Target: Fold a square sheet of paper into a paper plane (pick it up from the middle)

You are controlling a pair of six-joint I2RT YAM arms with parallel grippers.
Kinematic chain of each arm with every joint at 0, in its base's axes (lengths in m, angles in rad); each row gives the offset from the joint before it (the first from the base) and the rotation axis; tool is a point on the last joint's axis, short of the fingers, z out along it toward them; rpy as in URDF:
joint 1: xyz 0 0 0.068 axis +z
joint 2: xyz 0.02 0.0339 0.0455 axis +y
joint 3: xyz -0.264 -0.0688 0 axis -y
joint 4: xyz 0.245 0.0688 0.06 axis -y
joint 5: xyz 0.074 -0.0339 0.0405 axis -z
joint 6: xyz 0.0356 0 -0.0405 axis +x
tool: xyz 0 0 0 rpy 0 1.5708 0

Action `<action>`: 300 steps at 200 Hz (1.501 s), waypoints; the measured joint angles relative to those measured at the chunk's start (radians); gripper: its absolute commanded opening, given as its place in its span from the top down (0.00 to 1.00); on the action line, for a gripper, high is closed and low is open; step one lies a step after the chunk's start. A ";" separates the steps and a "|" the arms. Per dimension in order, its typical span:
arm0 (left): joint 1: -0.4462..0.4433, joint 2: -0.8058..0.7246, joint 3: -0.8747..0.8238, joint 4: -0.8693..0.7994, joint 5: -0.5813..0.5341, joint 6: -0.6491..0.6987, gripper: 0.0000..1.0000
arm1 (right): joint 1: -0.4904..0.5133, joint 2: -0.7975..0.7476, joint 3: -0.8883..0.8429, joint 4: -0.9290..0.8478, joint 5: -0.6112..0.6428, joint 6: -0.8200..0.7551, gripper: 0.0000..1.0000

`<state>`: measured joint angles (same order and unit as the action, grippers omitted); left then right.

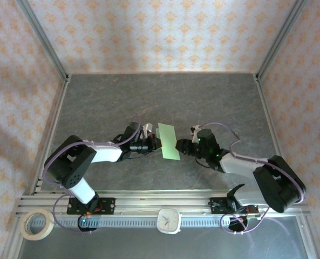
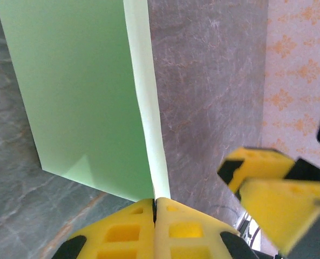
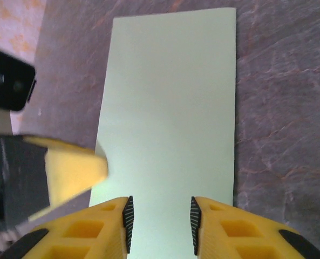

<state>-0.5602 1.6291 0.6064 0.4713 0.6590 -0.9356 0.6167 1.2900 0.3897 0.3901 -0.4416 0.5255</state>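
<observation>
Your left end effector is pressed together, pinching one edge of the square sheet of paper. The sheet is folded into a narrow rectangle and sits mid-tabletop between both arms. Your right end effector faces the opposite edge, its fingers spread, with the paper visible in the gap.

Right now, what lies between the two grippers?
The folded green sheet of paper, in the top view: left gripper shut on one edge, right gripper open at the opposite edge.
</observation>
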 measured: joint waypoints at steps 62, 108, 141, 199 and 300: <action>0.020 0.000 0.000 -0.014 0.023 0.018 1.00 | 0.356 -0.090 -0.063 0.051 0.397 -0.281 0.45; 0.020 0.000 0.000 -0.014 0.026 0.018 1.00 | 0.505 -0.012 -0.047 0.065 0.628 -0.471 0.44; 0.020 0.000 0.000 -0.014 0.026 0.018 1.00 | 0.565 0.063 -0.037 0.076 0.752 -0.560 0.44; 0.020 0.000 0.000 -0.014 0.034 0.017 1.00 | 0.594 0.173 -0.007 0.143 0.830 -0.644 0.44; 0.020 0.000 0.000 -0.014 0.037 0.017 1.00 | 0.600 0.232 0.017 0.184 0.887 -0.715 0.61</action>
<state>-0.5404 1.6287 0.6067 0.4576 0.6960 -0.9188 1.2167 1.5223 0.4068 0.5743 0.4450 -0.1890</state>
